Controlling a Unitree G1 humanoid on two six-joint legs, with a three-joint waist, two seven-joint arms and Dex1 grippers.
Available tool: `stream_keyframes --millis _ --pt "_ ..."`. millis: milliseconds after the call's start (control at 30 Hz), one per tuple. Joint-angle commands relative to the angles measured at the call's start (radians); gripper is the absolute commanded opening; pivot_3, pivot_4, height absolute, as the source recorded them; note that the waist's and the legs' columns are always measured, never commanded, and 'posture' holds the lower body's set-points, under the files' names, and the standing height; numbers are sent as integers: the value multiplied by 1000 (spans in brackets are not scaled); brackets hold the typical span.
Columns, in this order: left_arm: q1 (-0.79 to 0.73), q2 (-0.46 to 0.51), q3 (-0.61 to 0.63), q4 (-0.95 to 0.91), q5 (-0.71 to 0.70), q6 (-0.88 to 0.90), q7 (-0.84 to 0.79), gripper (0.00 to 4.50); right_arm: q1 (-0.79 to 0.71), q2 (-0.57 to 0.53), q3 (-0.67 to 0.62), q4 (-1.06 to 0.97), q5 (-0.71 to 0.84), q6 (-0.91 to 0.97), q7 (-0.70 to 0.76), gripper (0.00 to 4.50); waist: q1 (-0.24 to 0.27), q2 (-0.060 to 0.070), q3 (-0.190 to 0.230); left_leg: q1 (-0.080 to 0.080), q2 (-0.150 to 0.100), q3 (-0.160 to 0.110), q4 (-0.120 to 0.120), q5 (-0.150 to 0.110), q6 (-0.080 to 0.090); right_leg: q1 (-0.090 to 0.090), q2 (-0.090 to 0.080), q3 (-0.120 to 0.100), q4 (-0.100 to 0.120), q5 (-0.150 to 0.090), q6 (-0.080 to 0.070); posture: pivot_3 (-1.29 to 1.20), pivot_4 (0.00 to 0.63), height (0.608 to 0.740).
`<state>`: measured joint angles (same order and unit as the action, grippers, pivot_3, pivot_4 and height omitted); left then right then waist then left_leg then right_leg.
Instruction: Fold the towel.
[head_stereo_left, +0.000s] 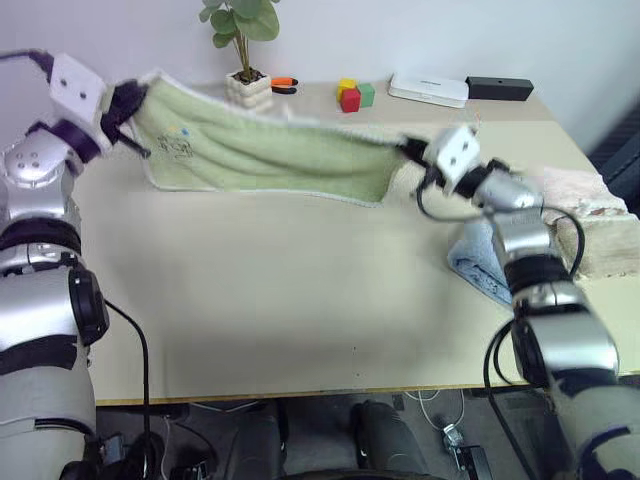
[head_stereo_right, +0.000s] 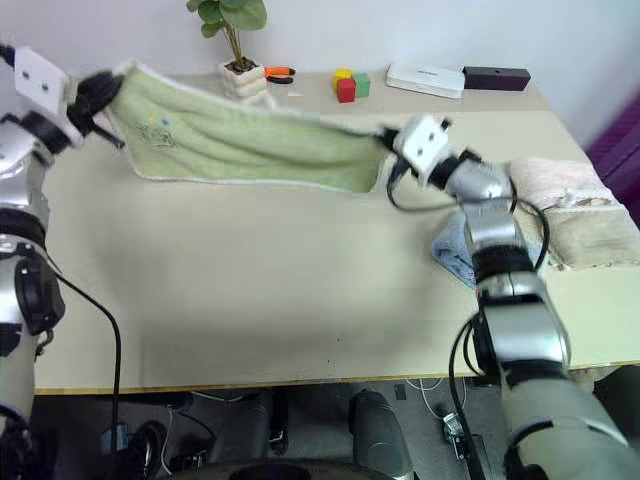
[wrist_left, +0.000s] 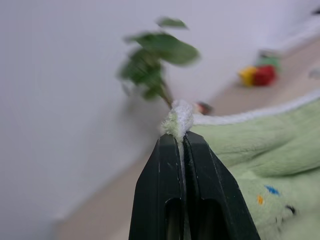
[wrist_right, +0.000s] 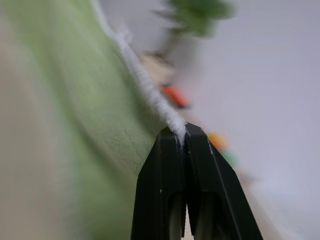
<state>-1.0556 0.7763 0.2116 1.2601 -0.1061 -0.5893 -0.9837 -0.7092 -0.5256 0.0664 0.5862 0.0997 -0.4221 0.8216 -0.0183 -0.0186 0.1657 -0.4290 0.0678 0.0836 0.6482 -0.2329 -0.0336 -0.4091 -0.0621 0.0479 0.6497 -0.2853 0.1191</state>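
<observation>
Head view: green towel (head_stereo_left: 265, 150) hangs stretched above table (head_stereo_left: 300, 300) betw. left gripper (head_stereo_left: 135, 97) and right gripper (head_stereo_left: 408, 150); soft, limp, sags mid-span. Wrist views: both pincers clamped tight on white-edged corners; best held there.

Head cameras overlook the table (head_stereo_left: 300, 300); wrist cameras sit close.
</observation>
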Motion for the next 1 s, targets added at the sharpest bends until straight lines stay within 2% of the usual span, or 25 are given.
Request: stream_keyframes --millis 33,200,267,400,567,700,867,1000 --pt "92 39 75 -100 -137 1 -258 0 153 -81 -33 -318 157 182 131 49 1 0 0 0 0 0 0 0 0 0 0 0 0 0 0 0 150 735" --pt "296 79 114 -234 -242 83 -494 0 290 -168 -91 -500 244 329 186 49 0 0 0 1 1 0 1 -3 4 0 0 0 2 0 0 0 150 735" --pt "382 95 125 -285 -263 97 -536 0 336 -192 -104 -543 260 339 216 49 0 0 0 2 1 0 0 -3 5 1 0 0 2 0 0 0 150 735" --pt "517 114 136 -343 -273 96 -554 0 422 -237 -123 -596 306 366 300 49 8 0 0 3 1 -1 1 -3 5 1 0 0 2 0 -1 0 150 735" --pt "635 134 172 -360 -297 124 -545 0 526 -308 -179 -690 435 520 383 49 11 0 0 2 1 -1 2 -3 5 2 -1 0 2 0 -1 0 150 735" --pt "709 140 208 -361 -316 134 -520 0 666 -381 -240 -824 554 671 448 49 10 -1 -1 3 1 -1 1 -3 6 2 -1 0 1 0 -1 0 150 735" --pt "774 147 228 -391 -347 182 -546 0 782 -428 -278 -875 537 702 477 49 9 -2 -2 3 1 -2 1 -4 6 3 -1 -1 1 0 -2 0 150 735" --pt "770 127 231 -407 -353 197 -526 0 752 -392 -260 -865 515 694 429 49 8 -3 -2 3 1 -2 1 -4 6 3 -1 -1 1 -1 -4 0 150 735"
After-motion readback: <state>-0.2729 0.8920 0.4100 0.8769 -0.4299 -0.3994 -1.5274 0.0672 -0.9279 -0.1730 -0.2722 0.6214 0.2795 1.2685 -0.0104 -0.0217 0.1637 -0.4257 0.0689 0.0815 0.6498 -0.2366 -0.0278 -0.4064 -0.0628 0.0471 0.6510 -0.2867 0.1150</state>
